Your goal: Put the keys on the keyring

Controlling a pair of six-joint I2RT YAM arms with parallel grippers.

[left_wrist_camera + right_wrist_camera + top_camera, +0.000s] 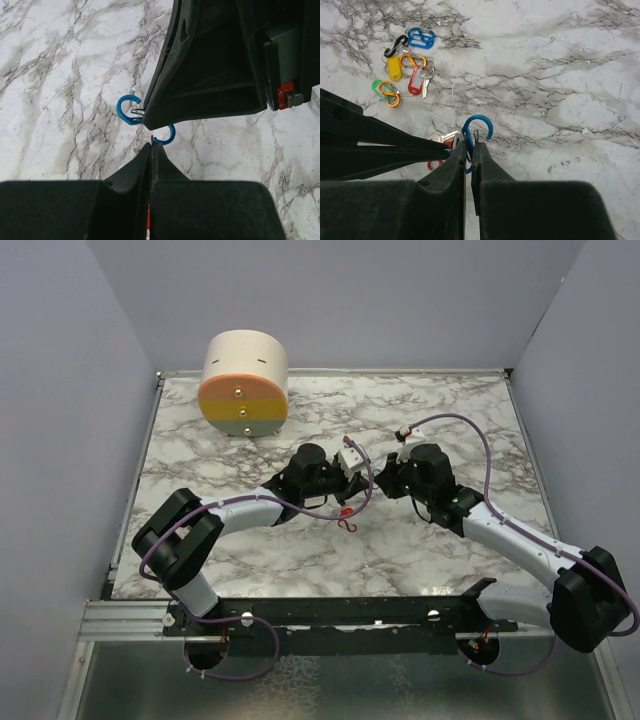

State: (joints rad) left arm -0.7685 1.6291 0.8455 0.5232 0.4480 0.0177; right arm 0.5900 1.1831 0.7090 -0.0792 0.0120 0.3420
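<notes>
Since both arms meet at the middle of the marble table (pixel 200 455), note first what lies around them. The cream-and-orange cylinder (pixel 245 385) lies on its side at the far left edge, well apart from the work. In the right wrist view, a loose heap of keys (pixel 405 65) rests on the table, off to the upper left of the fingers. It holds blue, black and orange clips, yellow, red and green tags and a silver key. A silver key and something red show between the heap and the grippers. The only obstruction is the grippers themselves, each crowding the other's tip.

Your right gripper (pixel 469 145) is nearly closed and pinches the blue clip (pixel 479 122) at its waist, off the table. Your left gripper (pixel 151 146) has its jaws pressed together, and its tip sits just beside the clip's lower loop. A sliver of red shows in its seam. A small red piece (pixel 347 521) appears just below it in the top view, and I cannot tell whether that piece is gripped.

The blue clip is S-shaped. In the right wrist view its long axis runs in line with the right fingers, and its free hook curls up and over to the right. In the left wrist view it lies on a diagonal, upper left to lower right.
</notes>
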